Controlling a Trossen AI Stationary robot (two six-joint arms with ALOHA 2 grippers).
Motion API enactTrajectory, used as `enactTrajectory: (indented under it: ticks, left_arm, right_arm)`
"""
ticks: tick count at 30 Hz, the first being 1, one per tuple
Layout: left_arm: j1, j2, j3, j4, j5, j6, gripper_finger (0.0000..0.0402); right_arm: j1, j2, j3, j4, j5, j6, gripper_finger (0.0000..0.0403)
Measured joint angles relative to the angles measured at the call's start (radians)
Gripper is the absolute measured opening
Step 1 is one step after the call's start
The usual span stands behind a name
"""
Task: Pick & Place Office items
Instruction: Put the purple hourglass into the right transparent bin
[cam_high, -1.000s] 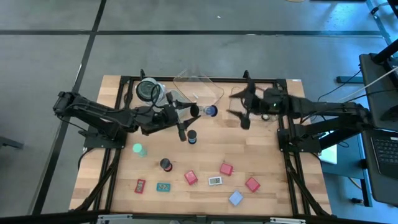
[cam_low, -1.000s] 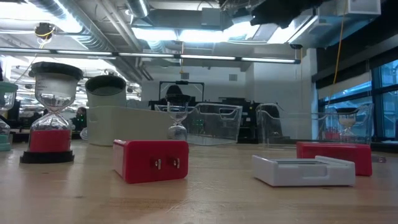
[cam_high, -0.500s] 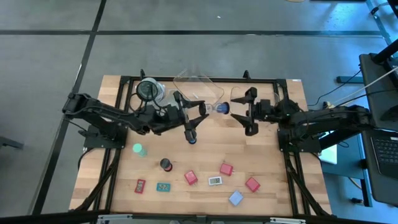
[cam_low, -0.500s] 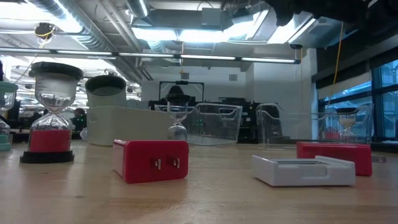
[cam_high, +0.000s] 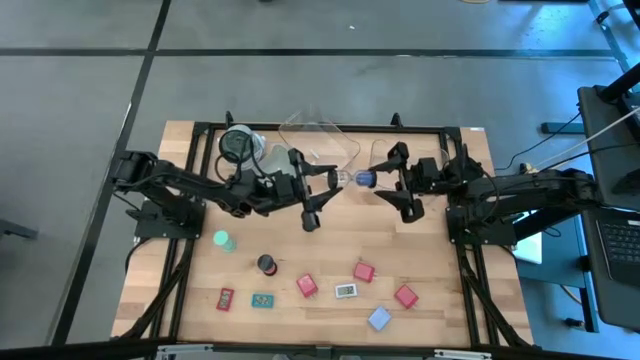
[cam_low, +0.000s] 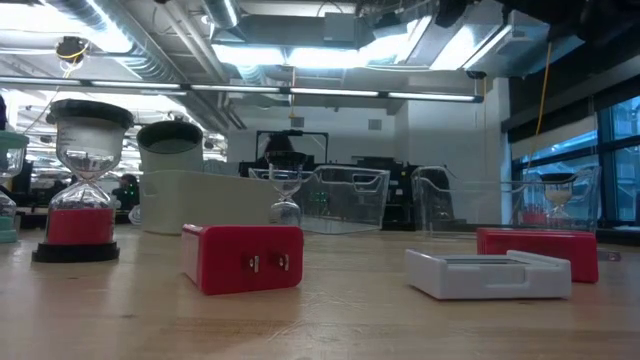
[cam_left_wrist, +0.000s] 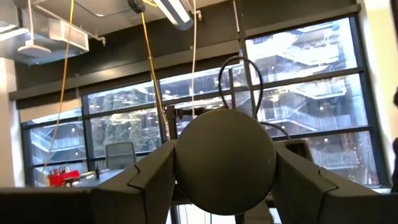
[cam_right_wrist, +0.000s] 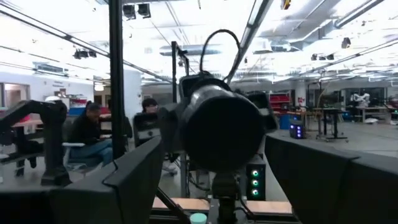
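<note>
Above the far half of the wooden table (cam_high: 200, 300), seen from overhead, the left gripper (cam_high: 326, 184) and the right gripper (cam_high: 390, 184) face each other. A small clear hourglass with a blue end (cam_high: 357, 178) lies level between them, off the table. The left gripper's fingers close on one end of it; the right gripper's are still open around the blue end. Behind them stand a clear plastic tray (cam_high: 320, 138) and a round clear jar with a dark lid (cam_high: 238, 145). On the near half lie three red blocks (cam_high: 307, 286), a white flat rectangle (cam_high: 346, 291), a pale-blue one (cam_high: 379, 318), a teal one (cam_high: 262, 300), a small red one (cam_high: 225, 298), a teal-topped cylinder (cam_high: 222, 240) and a black cylinder with a red top (cam_high: 267, 264).

From table height, a red block (cam_low: 243, 258) and the white rectangle (cam_low: 490, 272) sit nearest. A red-sand hourglass (cam_low: 80, 180) stands upright to their side.

Past the left wrist, that arm's fingers (cam_left_wrist: 152, 177) press both sides of a dark round cap (cam_left_wrist: 224, 162).

Past the right wrist, its fingers (cam_right_wrist: 134, 180) flank the other dark round cap (cam_right_wrist: 217, 130). People sit in the room beyond.
</note>
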Motion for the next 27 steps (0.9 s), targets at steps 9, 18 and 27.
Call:
enactTrajectory:
  ticks: [9, 18, 27]
  left_arm:
    - [0.021, 0.000, 0.000, -0.003, 0.048, -0.029, 0.0212]
    - [0.023, 0.000, 0.000, -0.004, 0.058, -0.036, 0.0212]
    - [0.029, -0.001, 0.000, -0.007, 0.085, -0.038, 0.0212]
  right_arm:
    - [0.000, 0.000, 0.000, 0.000, -0.015, 0.010, 0.0285]
    - [0.000, 0.000, 0.001, 0.001, 0.053, 0.014, 0.0333]
    - [0.000, 0.034, 0.048, 0.008, 0.025, 0.042, 0.0350]
